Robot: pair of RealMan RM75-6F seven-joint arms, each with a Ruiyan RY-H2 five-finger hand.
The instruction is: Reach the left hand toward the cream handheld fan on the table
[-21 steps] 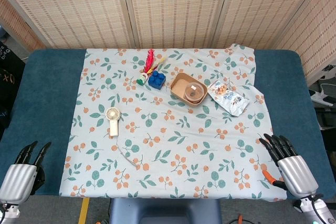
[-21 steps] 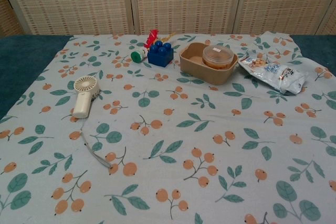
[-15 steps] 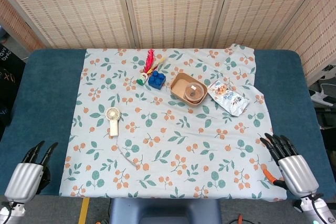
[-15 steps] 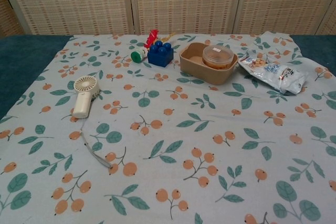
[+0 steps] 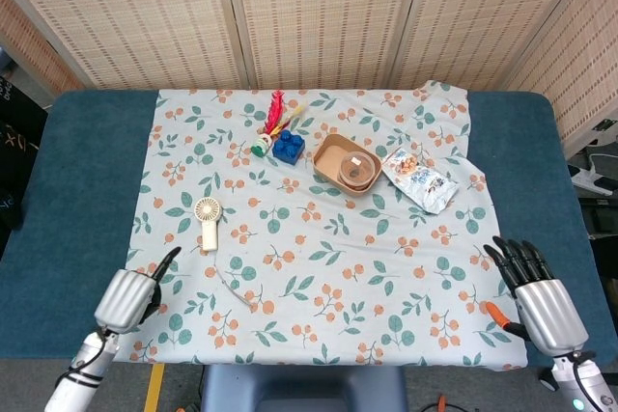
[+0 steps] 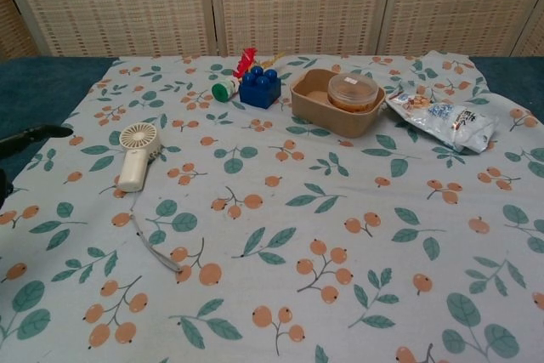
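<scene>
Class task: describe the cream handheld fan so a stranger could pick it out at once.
On the floral cloth covering the blue table, look to its left half. The fan lies alone there, cream, round head above a straight handle, with a thin cord nearby.

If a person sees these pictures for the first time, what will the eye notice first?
Probably the floral tablecloth covering most of the blue table. On it, the cream handheld fan lies alone toward the left, with the left hand near the cloth's front-left edge, apart from it. At the back sit a blue block, a brown tray and a snack bag.
</scene>
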